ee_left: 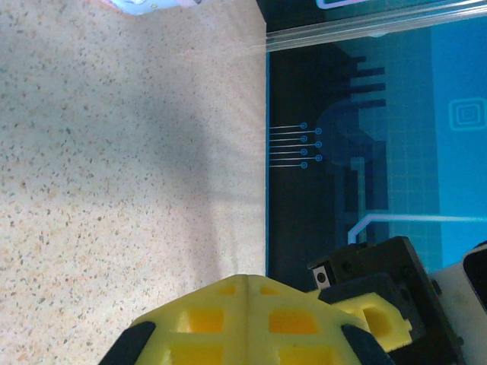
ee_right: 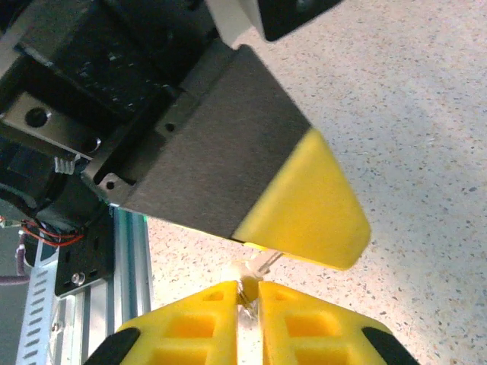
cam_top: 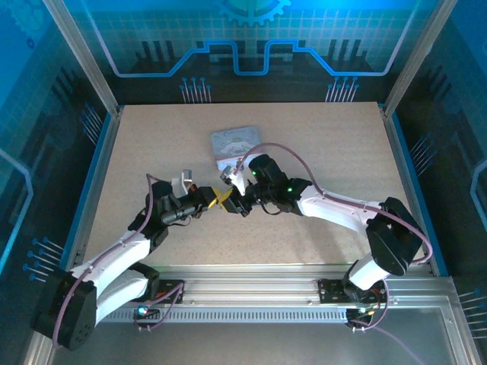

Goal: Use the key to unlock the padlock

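The padlock (ee_right: 264, 264) is pinched by the right gripper (ee_right: 245, 289), the key by the left gripper (ee_left: 247, 283), which is clenched. Both arms are stretched inward, nearly touching.

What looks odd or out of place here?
Nothing spilled or broken. The tin lies slightly askew on the table. The left claw and right claw meet tip to tip, the right pinching the small padlock.
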You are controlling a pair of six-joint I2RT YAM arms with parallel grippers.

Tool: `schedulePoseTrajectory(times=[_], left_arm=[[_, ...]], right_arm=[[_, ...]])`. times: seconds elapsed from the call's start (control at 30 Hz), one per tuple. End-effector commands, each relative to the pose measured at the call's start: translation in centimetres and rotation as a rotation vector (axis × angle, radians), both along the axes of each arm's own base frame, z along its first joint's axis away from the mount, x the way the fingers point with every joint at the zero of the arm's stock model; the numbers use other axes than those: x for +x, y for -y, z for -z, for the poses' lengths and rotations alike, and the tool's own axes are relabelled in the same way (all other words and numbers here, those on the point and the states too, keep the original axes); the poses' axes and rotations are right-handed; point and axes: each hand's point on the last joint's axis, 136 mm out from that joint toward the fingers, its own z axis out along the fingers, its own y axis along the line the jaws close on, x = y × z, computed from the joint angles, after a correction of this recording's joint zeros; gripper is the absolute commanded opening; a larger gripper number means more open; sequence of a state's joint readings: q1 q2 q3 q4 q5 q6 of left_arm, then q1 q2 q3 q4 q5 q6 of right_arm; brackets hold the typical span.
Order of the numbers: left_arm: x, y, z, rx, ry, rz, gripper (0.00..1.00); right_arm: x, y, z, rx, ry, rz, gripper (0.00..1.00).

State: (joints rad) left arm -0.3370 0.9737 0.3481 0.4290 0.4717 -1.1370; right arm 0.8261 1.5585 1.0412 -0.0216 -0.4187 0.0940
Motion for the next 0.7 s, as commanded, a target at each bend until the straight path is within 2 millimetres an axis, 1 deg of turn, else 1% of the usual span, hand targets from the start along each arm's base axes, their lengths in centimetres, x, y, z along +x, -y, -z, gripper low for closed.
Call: schedulePoseTrajectory(times=[0.0, 0.03, 0.07, 0.13, 0.17, 0.23, 0.33, 0.47, 0.5, 0.57, 0.67], left_arm=[[0.6, 0.3, -3.6, 0.010, 0.182, 0.018, 0.00], [0.6, 0.3, -3.8, 0.007, 0.197, 0.016, 0.00], [0.7, 0.3, -3.9, 0.004, 0.210, 0.014, 0.00], [0.7, 0.4, -4.1, 0.003, 0.233, 0.017, 0.00], [0.8, 0.4, -4.3, 0.008, 0.253, 0.018, 0.00], [0.6, 0.5, -4.8, 0.019, 0.302, 0.034, 0.00], [0.3, 0.9, -6.3, 0.055, 0.422, 0.076, 0.00], [-0.4, 1.7, -8.7, 0.103, 0.603, 0.155, 0.00], [-0.7, 1.9, -9.3, 0.112, 0.648, 0.175, 0.00], [-1.3, 2.3, -10.2, 0.125, 0.729, 0.217, 0.00], [-2.1, 2.9, -11.4, 0.111, 0.822, 0.272, 0.00]], right_arm=[[0.0, 0.6, 0.0, -0.007, -0.002, 0.041, 0.15], [0.0, 0.6, -0.1, -0.003, -0.004, 0.045, 0.18], [0.0, 0.6, -0.2, 0.002, -0.005, 0.049, 0.22], [0.0, 0.8, -0.3, 0.008, -0.006, 0.060, 0.35], [0.0, 1.0, -0.5, 0.010, -0.006, 0.067, 0.38], [-0.1, 1.5, -1.0, 0.026, -0.014, 0.075, 0.40], [-0.5, 2.5, -2.5, 0.097, -0.053, 0.076, 0.40], [-0.7, 3.9, -5.1, 0.241, -0.142, 0.070, 0.40], [-1.1, 4.1, -5.3, 0.258, -0.160, 0.061, 0.40], [-1.9, 4.3, -6.6, 0.295, -0.175, 0.033, 0.41], [-2.8, 4.3, -7.9, 0.325, -0.197, -0.007, 0.43]])
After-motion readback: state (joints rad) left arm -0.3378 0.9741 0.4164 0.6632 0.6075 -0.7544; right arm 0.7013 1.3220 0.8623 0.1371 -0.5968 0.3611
